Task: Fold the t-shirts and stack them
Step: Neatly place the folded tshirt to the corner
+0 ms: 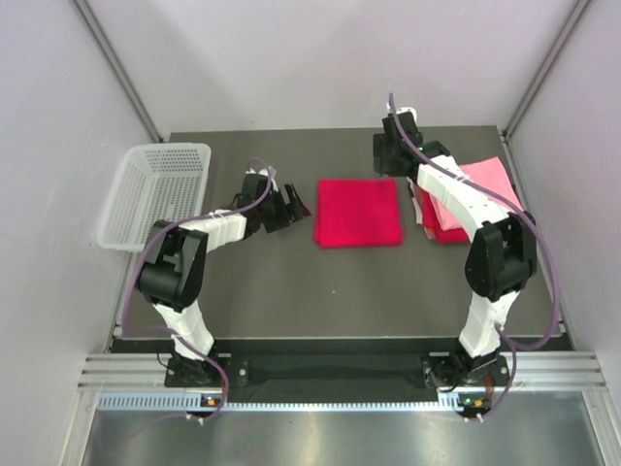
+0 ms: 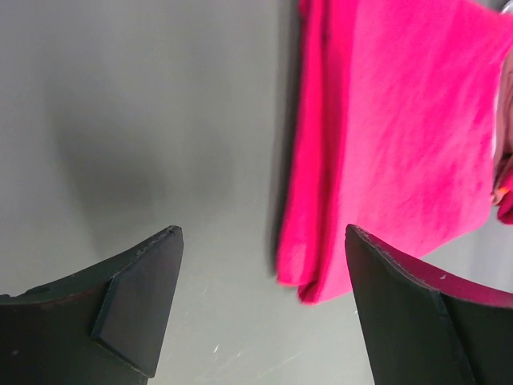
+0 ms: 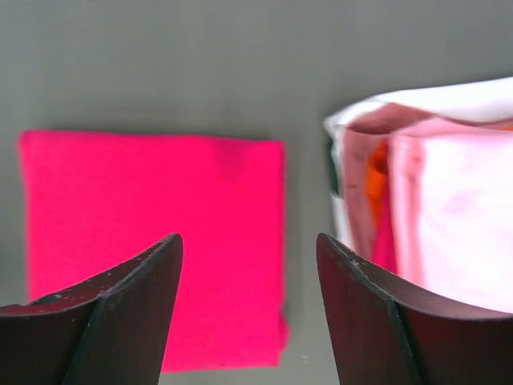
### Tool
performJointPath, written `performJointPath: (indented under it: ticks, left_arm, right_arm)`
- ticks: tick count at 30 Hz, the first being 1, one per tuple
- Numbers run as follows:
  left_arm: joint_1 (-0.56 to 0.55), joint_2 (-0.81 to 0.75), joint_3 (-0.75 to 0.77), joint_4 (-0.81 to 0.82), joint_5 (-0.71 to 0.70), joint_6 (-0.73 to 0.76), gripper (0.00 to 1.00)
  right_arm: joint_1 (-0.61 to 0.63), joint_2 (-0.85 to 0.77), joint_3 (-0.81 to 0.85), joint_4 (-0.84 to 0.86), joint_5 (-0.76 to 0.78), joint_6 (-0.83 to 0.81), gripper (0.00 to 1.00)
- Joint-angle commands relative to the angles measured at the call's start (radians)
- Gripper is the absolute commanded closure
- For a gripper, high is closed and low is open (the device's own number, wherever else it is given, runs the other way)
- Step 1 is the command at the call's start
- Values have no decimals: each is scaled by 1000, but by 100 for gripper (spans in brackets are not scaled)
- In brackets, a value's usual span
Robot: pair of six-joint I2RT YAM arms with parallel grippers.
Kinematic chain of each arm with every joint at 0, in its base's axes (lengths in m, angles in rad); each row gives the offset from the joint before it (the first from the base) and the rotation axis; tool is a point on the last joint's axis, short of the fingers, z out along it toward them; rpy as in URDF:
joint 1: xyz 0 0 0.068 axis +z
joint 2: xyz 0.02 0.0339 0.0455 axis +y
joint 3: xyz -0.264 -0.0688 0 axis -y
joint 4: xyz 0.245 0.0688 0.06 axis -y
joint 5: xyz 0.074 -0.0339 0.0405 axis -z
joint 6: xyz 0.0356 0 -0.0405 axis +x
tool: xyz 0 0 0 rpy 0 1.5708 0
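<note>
A crimson-magenta t-shirt (image 1: pixel 358 213) lies folded into a flat square at the middle of the table; it also shows in the left wrist view (image 2: pixel 393 136) and the right wrist view (image 3: pixel 152 241). A stack of folded t-shirts (image 1: pixel 475 199), light pink on top with red and orange below, sits at the right; its edges show in the right wrist view (image 3: pixel 433 216). My left gripper (image 1: pixel 291 207) is open and empty just left of the folded shirt. My right gripper (image 1: pixel 388 155) is open and empty above the table, behind the gap between shirt and stack.
A white perforated plastic basket (image 1: pixel 160 189) stands at the back left of the table. The table's back edge and grey walls close in behind and at both sides.
</note>
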Motion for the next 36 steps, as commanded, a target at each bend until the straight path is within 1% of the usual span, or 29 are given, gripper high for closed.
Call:
performJointPath:
  ticks: [1, 5, 6, 10, 13, 18, 20, 24, 27, 29, 30, 33, 34, 36]
  left_arm:
    - [-1, 51, 92, 47, 48, -24, 14]
    - [-7, 120, 213, -45, 36, -13, 14]
    - [-7, 153, 260, -69, 34, -11, 14]
    - [-8, 230, 349, -129, 10, -8, 14]
    - [-12, 290, 412, -155, 16, -14, 15]
    - [-33, 388, 549, -252, -10, -22, 23]
    - [-39, 416, 575, -263, -10, -24, 24]
    - [-70, 454, 648, -316, -27, -22, 29]
    - [-90, 482, 679, -338, -44, -28, 34]
    - [-102, 485, 679, -338, -79, -42, 36]
    - [-110, 485, 676, -333, -84, -50, 38]
    - [-119, 506, 696, -317, -72, -79, 45]
    - [-119, 521, 707, -321, -70, -88, 49]
    - [-120, 538, 741, -330, -69, -90, 53]
  right_arm:
    - [-18, 27, -23, 59, -144, 58, 32]
    - [-44, 73, -37, 86, -233, 99, 32]
    - [-49, 91, -42, 91, -236, 107, 31]
    - [-69, 119, -66, 120, -231, 118, 29]
    - [-81, 153, -60, 122, -222, 112, 29]
    - [-104, 202, -60, 132, -220, 118, 29]
    - [-113, 220, -54, 134, -231, 118, 30]
    - [-127, 275, -45, 149, -277, 124, 32]
    - [-139, 311, -35, 160, -314, 130, 33]
    - [-142, 321, -37, 172, -334, 130, 33]
    - [-142, 329, -40, 178, -334, 130, 34]
    - [-144, 344, -42, 198, -401, 132, 38]
    - [-142, 347, -42, 201, -424, 133, 41]
    - [-142, 352, -45, 218, -443, 133, 44]
